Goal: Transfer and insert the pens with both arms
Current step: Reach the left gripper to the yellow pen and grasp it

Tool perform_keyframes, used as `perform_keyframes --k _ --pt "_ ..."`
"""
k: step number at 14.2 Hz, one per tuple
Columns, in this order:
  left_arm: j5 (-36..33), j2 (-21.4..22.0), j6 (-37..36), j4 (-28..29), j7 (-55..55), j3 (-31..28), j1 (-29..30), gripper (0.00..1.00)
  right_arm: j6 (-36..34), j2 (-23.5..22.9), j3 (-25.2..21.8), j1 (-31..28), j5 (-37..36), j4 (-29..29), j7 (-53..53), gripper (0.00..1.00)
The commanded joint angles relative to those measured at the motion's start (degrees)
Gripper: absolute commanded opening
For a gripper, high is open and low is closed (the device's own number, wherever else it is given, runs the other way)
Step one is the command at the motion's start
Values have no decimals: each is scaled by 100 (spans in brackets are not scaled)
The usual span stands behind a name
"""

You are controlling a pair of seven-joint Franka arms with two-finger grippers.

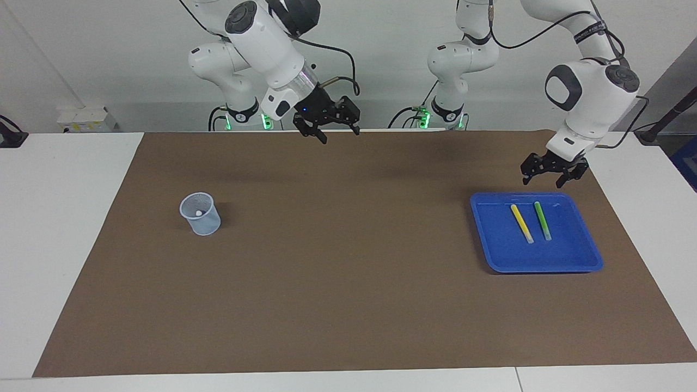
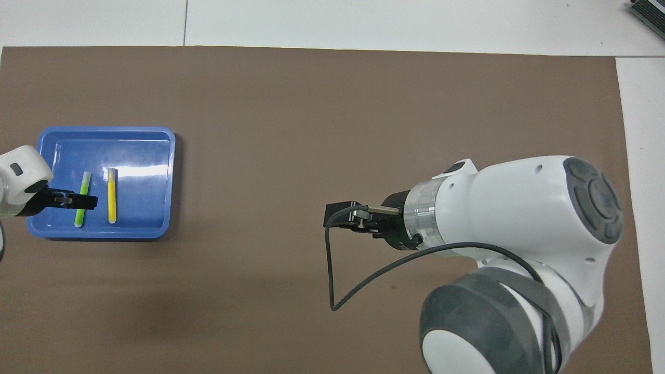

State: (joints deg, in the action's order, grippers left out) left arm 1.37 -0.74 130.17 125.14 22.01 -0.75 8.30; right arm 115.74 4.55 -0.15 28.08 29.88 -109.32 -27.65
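A big brown mat covers most of the table in the middle of both views. In the facing view a blue tray sits at the right side of the frame, and two pens lie flat in it side by side, not touching: a yellow pen and a green pen. In the overhead view the same tray is at the left side of the frame, with the green pen and the yellow pen inside. The left gripper hangs in the air at the right of the facing view, just above the top edge of the tray, with its claw wide open and holding nothing. In the overhead view this gripper covers the middle of the green pen. A small see-through cup stands on the mat at the left of the facing view, with something small and white showing inside it. The right gripper is up in the air at the top middle of the facing view, over the top edge of the mat, its claw open and empty too.
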Motion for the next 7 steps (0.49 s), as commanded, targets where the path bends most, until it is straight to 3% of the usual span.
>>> perform_keyframes --k 1,7 --pt "-84 -321 420 11 58 31 58 97 28 107 15 -21 140 -134 -118 100" --pt "-75 -927 1044 37 -4 31 -12 94 133 116 23 84 149 -204 -505 100"
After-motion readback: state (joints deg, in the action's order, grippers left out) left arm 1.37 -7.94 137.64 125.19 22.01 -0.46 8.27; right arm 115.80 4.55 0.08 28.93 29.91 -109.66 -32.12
